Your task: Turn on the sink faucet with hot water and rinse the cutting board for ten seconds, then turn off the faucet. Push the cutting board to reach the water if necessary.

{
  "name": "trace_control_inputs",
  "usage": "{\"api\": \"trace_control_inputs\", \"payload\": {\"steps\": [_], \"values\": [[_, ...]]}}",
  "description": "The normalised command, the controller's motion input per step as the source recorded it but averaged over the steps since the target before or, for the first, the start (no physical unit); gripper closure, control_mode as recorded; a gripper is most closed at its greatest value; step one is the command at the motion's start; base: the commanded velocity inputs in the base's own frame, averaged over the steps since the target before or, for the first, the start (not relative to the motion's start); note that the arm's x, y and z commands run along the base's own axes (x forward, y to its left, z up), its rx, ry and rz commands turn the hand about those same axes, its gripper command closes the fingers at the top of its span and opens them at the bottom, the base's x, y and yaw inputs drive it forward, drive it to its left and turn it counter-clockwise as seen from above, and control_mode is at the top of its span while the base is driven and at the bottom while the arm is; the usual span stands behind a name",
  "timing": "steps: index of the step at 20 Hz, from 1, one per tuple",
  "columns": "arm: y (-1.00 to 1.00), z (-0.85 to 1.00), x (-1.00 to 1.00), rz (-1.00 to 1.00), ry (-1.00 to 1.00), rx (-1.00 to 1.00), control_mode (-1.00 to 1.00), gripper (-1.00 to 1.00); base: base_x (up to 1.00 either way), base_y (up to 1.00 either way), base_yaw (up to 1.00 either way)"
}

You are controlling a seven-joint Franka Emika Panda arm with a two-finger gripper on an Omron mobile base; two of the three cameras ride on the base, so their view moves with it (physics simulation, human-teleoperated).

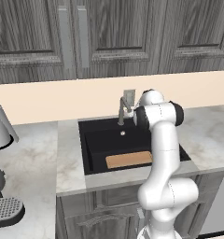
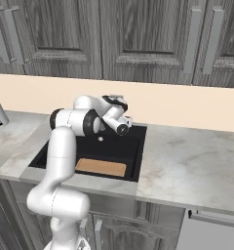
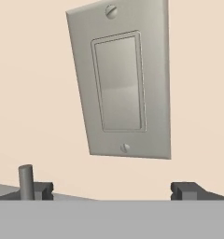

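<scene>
Black sink sits dry, no stream running; the rinse hasn't started. Cutting board lies flat along the basin's front edge. Faucet stands at the back rim, gripper close by, fingers spread wide, empty. The hand view adds a wall switch plate dead ahead.

The sink and the arm are seen from behind and above in both base views, from left and right. A wall switch plate is faced closely beyond the pincer.
</scene>
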Motion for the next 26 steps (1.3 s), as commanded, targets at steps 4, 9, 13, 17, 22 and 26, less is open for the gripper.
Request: {"api": "trace_control_inputs", "payload": {"steps": [4,9,13,17,22,26], "values": [[0.00,0.00,0.00,0.00,0.00,0.00,-1.00,-1.00,0.00,0.00,0.00],[0.00,0.00,0.00,0.00,0.00,0.00,-1.00,-1.00,0.00,0.00,0.00],[0.00,0.00,0.00,0.00,0.00,0.00,-1.00,-1.00,0.00,0.00,0.00],[0.00,0.00,0.00,0.00,0.00,0.00,-1.00,-1.00,0.00,0.00,0.00],[0.00,0.00,0.00,0.00,0.00,0.00,-1.00,-1.00,0.00,0.00,0.00],[0.00,0.00,0.00,0.00,0.00,0.00,-1.00,-1.00,0.00,0.00,0.00]]}}
